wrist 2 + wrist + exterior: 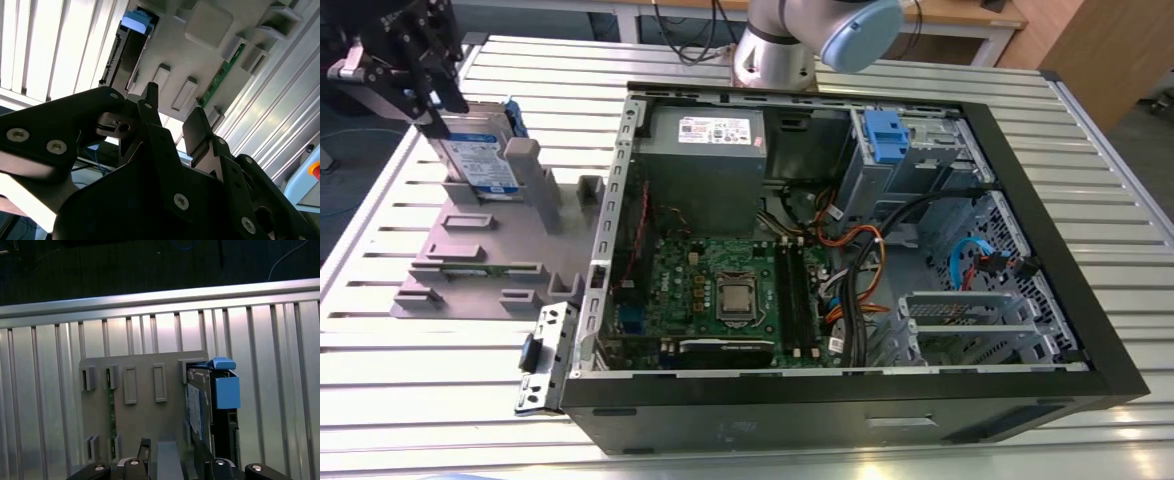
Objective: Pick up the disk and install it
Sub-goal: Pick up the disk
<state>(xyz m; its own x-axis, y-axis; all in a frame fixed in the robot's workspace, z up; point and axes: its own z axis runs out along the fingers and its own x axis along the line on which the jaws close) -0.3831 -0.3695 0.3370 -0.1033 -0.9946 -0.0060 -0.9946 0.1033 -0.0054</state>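
upper left of the exterior view, the gripper (438,108) hangs open and empty just above the disk (487,155), upright in the grey stand (467,245); the pick-up, not yet made, seems to need a centred descent.

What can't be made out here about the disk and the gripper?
- Exterior view: the gripper covers the disk's upper corner; the grey stand hides its base.
- First wrist view: the disk is edge-on; the picture's edge cuts off the gripper.
- Second wrist view: the gripper hides one end of the disk.

ribbed metal table (427,380), wooden panel (1101,50)
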